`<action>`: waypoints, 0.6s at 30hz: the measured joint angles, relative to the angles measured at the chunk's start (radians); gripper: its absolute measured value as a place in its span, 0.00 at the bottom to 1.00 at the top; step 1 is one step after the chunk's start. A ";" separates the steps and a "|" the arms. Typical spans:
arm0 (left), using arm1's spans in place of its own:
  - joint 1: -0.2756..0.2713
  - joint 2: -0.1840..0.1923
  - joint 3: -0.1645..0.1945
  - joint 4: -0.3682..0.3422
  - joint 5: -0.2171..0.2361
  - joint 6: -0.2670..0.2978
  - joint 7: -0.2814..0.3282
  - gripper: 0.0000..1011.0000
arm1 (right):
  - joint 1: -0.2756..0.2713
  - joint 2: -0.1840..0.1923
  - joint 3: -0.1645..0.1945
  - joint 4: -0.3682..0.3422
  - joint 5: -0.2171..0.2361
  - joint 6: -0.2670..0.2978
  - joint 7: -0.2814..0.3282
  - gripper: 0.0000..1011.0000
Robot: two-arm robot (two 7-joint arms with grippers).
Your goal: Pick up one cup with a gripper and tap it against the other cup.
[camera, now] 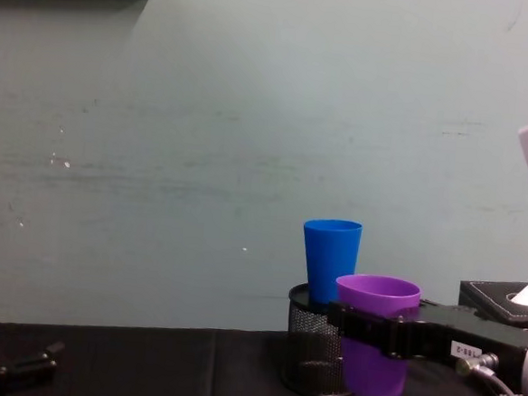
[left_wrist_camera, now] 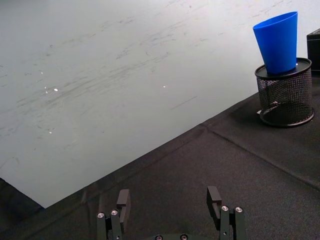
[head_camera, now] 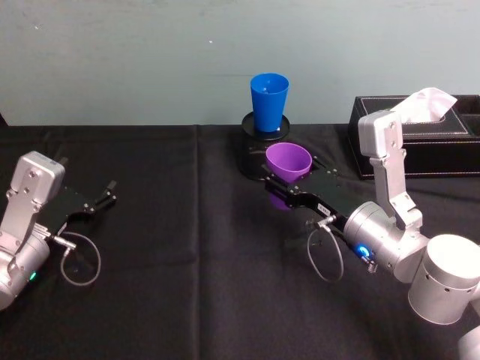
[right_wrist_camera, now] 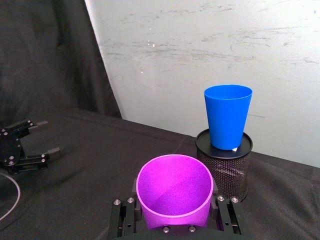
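Note:
My right gripper point(head_camera: 291, 178) is shut on the purple cup point(head_camera: 289, 160), one black finger point(right_wrist_camera: 123, 218) on each side of its body, mouth up. In the chest view the purple cup point(camera: 374, 349) hangs low in the gripper point(camera: 368, 325); whether its base touches the cloth I cannot tell. Just beyond it the tall blue cup point(head_camera: 269, 100) stands upright on a black wire-mesh pen holder point(head_camera: 253, 129). The right wrist view shows the purple cup point(right_wrist_camera: 174, 192) apart from the blue cup point(right_wrist_camera: 227, 119). My left gripper point(head_camera: 101, 198) rests open at the far left, holding nothing.
A black tissue box point(head_camera: 442, 150) with a white tissue point(head_camera: 430, 102) sticking out stands at the back right, behind my right arm. Black cloth point(head_camera: 180, 247) covers the table, and a pale wall point(camera: 203, 157) rises close behind the cups.

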 joint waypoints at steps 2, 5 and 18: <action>0.000 0.000 0.000 0.000 0.000 0.000 0.000 0.99 | 0.000 0.000 0.000 0.000 0.000 0.000 0.000 0.73; 0.000 0.000 0.000 0.000 0.000 0.000 0.000 0.99 | 0.000 0.000 0.000 0.000 0.000 0.000 0.000 0.73; 0.000 0.000 0.000 0.000 0.000 0.000 0.000 0.99 | 0.000 0.000 0.000 0.000 0.000 0.000 0.000 0.73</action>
